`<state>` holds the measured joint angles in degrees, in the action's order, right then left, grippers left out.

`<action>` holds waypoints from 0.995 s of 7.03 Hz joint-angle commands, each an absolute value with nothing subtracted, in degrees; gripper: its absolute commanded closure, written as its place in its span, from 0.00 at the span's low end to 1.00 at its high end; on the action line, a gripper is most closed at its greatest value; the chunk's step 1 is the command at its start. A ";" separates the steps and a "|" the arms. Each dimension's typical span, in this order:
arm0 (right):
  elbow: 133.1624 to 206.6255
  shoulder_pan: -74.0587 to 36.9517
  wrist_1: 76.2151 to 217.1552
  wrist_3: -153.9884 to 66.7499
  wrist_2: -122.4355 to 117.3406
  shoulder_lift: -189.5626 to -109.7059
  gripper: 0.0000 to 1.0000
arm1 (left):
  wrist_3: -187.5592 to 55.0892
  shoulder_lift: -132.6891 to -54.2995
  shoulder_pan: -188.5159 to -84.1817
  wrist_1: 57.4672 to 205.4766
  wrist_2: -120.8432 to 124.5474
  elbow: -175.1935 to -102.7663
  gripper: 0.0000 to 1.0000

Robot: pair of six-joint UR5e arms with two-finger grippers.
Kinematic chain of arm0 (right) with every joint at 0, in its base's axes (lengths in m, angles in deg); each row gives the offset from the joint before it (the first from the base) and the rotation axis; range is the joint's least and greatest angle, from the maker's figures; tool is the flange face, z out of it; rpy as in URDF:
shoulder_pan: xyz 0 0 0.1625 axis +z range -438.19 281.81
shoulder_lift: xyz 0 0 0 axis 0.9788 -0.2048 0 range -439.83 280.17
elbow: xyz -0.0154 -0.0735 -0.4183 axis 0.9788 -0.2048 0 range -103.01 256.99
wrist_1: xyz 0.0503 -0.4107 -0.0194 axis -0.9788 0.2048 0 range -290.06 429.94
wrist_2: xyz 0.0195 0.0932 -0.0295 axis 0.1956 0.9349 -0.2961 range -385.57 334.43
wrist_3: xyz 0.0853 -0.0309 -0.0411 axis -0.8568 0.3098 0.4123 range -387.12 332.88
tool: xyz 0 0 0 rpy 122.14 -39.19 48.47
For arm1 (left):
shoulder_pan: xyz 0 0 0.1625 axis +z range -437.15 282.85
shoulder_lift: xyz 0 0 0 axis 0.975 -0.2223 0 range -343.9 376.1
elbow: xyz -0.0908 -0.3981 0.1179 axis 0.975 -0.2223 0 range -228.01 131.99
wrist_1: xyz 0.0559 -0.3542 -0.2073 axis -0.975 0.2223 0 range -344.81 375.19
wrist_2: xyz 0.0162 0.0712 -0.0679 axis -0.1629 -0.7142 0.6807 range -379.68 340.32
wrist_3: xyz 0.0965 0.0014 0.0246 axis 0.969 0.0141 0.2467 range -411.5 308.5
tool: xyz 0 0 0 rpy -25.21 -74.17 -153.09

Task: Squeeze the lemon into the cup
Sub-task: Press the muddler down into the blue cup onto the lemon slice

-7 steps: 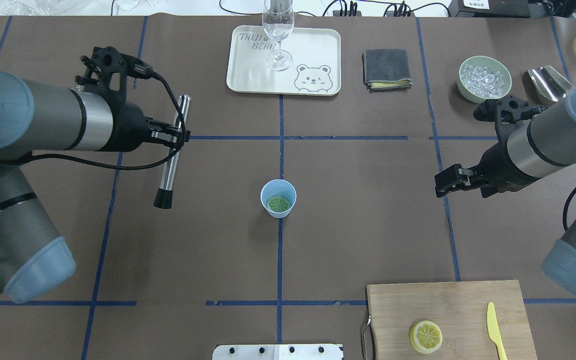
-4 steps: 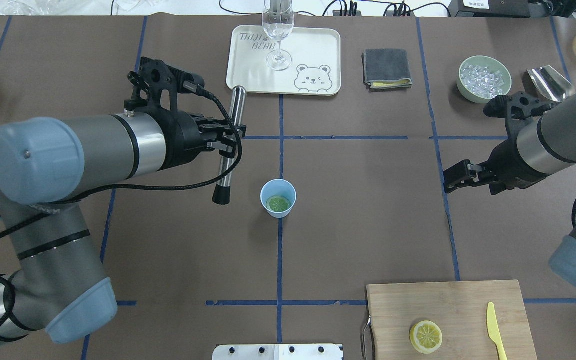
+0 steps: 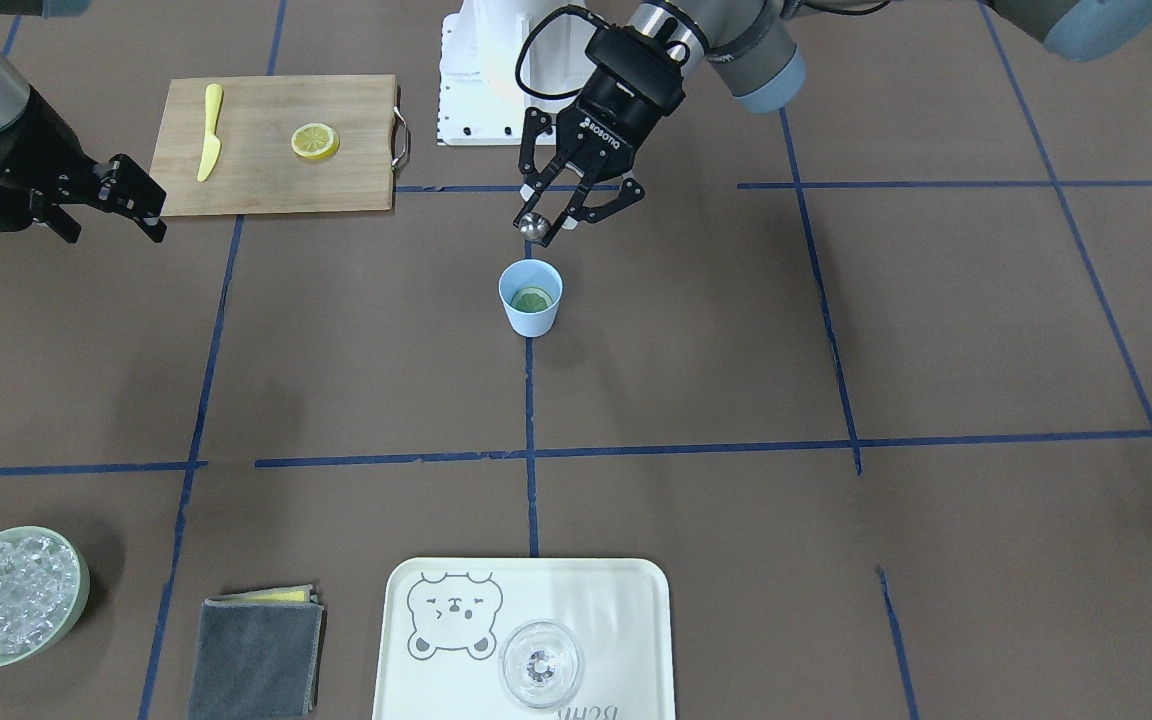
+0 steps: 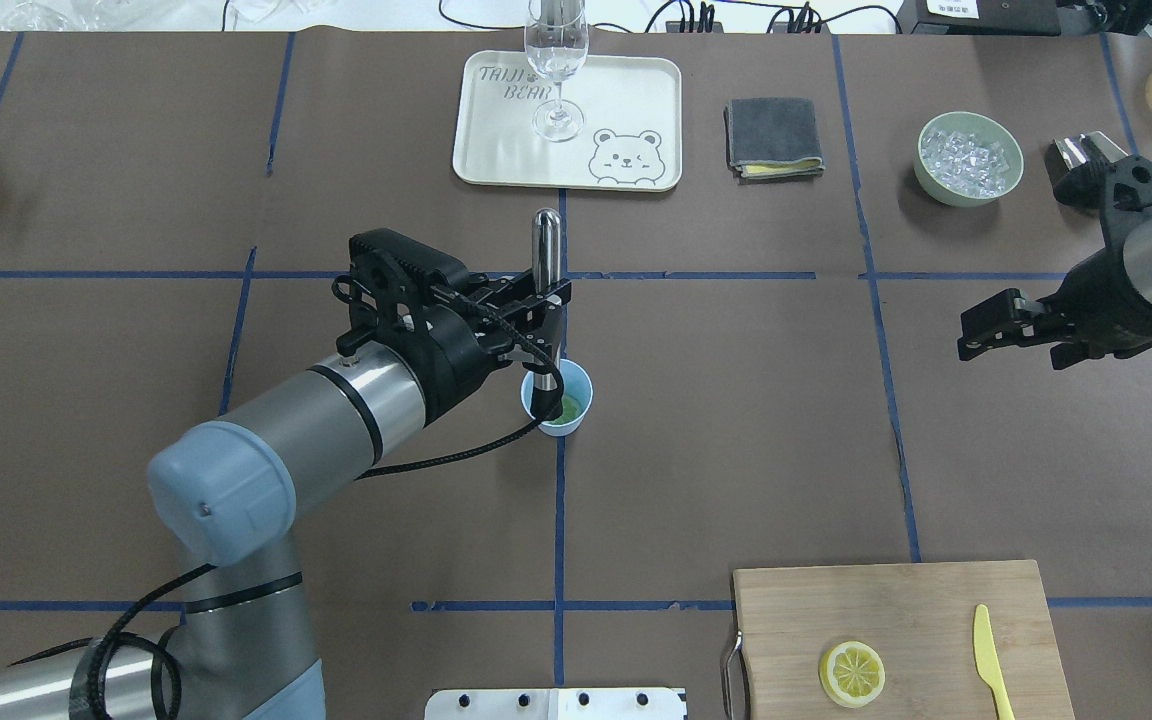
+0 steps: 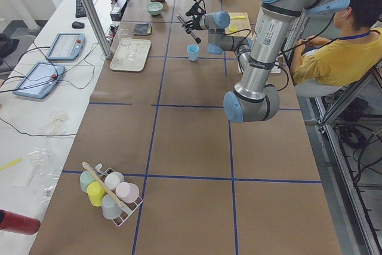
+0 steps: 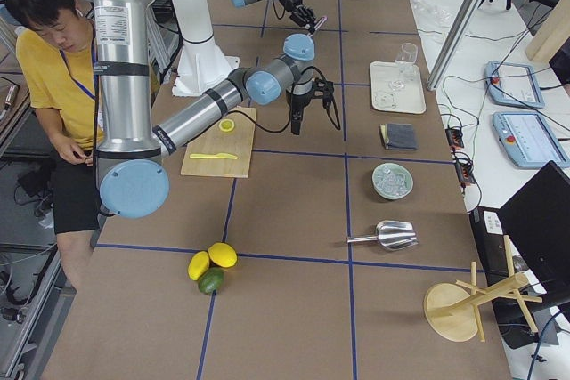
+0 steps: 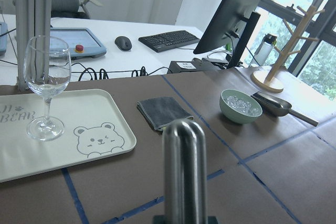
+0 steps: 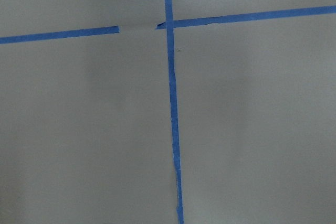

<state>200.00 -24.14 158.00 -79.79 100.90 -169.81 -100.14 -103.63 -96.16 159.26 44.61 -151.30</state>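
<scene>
The thin round green lemon slice (image 4: 568, 407) lies flat at the bottom of the small light-blue tapered plastic cup (image 4: 582, 386), which stands upright near the middle of the brown, blue-taped counter (image 4: 736, 440). The left pincer (image 4: 544, 300) hangs just above and beside the cup, on its far side, clamped tight on a polished steel rod (image 4: 546, 240) with a rounded top and a black lower tip. The rod is strongly tilted, and its black tip is still above the cup. It is still well above the slice.

The right pincer (image 4: 972, 336) hovers well apart from the cup, over bare counter at the right, with nothing in it. Its jaws are wide open.

A second slice (image 4: 852, 673), a yellow one, lies on a wooden cutting board (image 4: 896, 610) at the near right corner, beside a yellow plastic knife (image 4: 985, 655).
</scene>
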 commanded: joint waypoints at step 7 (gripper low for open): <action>199.59 -22.20 158.00 -76.51 102.31 -171.76 0.00 | -94.04 -106.60 -93.24 169.00 35.78 -140.39 1.00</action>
<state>199.60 -22.19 158.01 -76.51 102.31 -171.74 -94.10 -106.66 -93.47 168.51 35.81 -141.12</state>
